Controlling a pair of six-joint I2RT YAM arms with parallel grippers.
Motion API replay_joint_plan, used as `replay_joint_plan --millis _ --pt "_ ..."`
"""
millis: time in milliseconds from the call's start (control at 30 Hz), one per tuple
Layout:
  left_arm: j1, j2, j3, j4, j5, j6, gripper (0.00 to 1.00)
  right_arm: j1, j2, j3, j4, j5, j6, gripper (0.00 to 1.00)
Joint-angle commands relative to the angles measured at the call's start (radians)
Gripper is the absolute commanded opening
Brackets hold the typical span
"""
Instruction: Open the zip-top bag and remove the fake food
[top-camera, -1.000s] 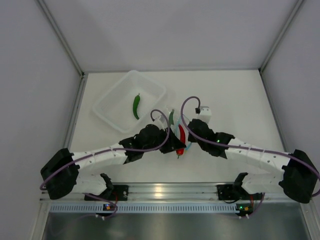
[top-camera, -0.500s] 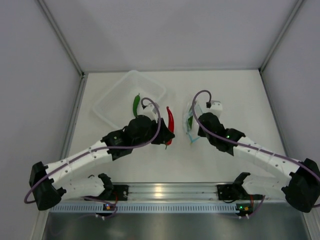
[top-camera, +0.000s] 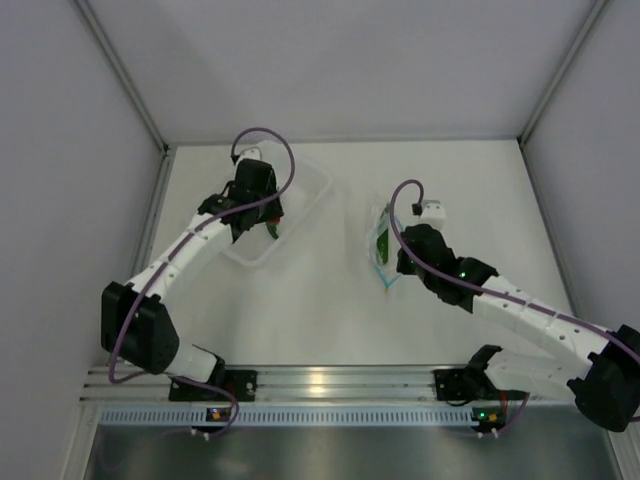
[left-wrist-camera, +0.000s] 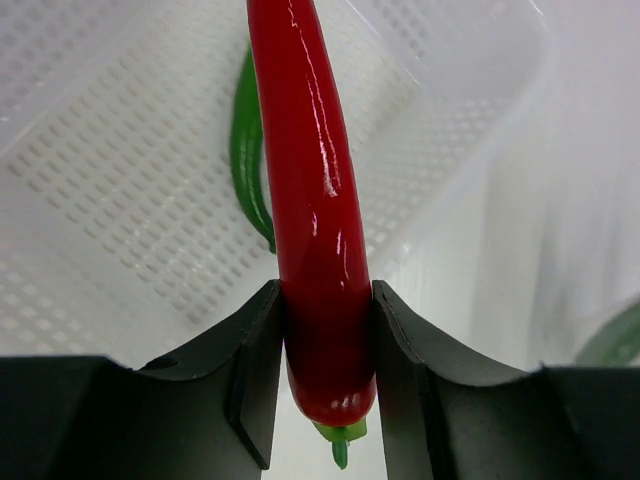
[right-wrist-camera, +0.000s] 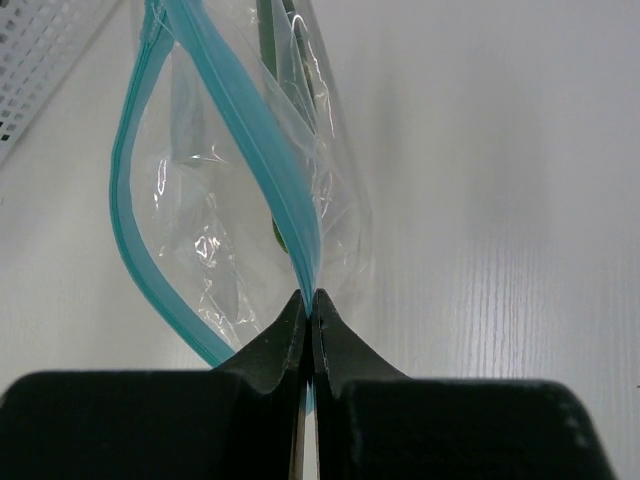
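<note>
Over tub (left-wrist-camera: 100, 230), left gripper (left-wrist-camera: 325, 345) fingers pinch red chili (left-wrist-camera: 310, 200) at its stem end, above one green chili (left-wrist-camera: 245, 150); the top view hides this grip. Across bare table (top-camera: 320, 290), right gripper (right-wrist-camera: 310, 312) fingers are pressed together on teal strip (right-wrist-camera: 290, 200) of gaping zip-top bag (right-wrist-camera: 220, 240).

Light is bright, even and diffuse, falling from overhead; on the white surface (top-camera: 320, 310) the arms cast only faint, soft-edged shadows, and a glare spot burns on the metal rail (top-camera: 318, 378) at the near edge. The top view is slightly soft. Close up, the red pepper (left-wrist-camera: 310, 200) carries crisp white highlights along its gloss, the tub (left-wrist-camera: 120, 200) behind it washes out pale, the bag (right-wrist-camera: 230, 220) glints in small flecks, and the left hand (left-wrist-camera: 326, 300) and right hand (right-wrist-camera: 310, 305) show as flat, underexposed black
</note>
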Motion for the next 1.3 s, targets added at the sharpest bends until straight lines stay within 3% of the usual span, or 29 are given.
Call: replay_joint_plan --millis 0,133,267,300,433,600,767,933,1167,1267 --pt "0.098 0.112 0.097 -0.047 -0.040 0.073 0.09 -0.012 -0.032 0.049 -0.004 -0.034 -0.024 0.00" --pt "0.196 0.221 0.138 -0.045 0.011 0.096 0.22 -0.012 -0.058 0.056 -0.024 -0.052 -0.039 0.00" --pt "0.244 0.283 0.170 -0.045 0.087 0.111 0.41 -0.012 -0.087 0.053 -0.028 -0.051 -0.047 0.00" --pt "0.247 0.293 0.176 -0.047 0.087 0.113 0.53 -0.012 -0.088 0.053 -0.028 -0.051 -0.048 0.00" --pt "0.247 0.312 0.181 -0.047 0.066 0.107 0.75 -0.013 -0.085 0.054 -0.030 -0.066 -0.051 0.00" --pt "0.249 0.272 0.164 -0.045 0.097 0.101 0.81 -0.012 -0.078 0.057 -0.028 -0.083 -0.048 0.00" --pt "0.241 0.162 0.135 -0.039 0.319 0.058 0.81 -0.013 -0.049 0.085 -0.036 -0.167 -0.039 0.00" --pt "0.074 0.025 0.124 -0.027 0.362 0.068 0.79 -0.013 0.010 0.131 -0.042 -0.345 0.004 0.00" --pt "-0.216 -0.209 0.000 0.135 0.425 -0.036 0.74 -0.015 0.046 0.164 -0.065 -0.376 0.039 0.00" --pt "-0.279 -0.254 -0.050 0.206 0.468 -0.082 0.68 -0.015 0.083 0.177 -0.071 -0.424 0.039 0.00"
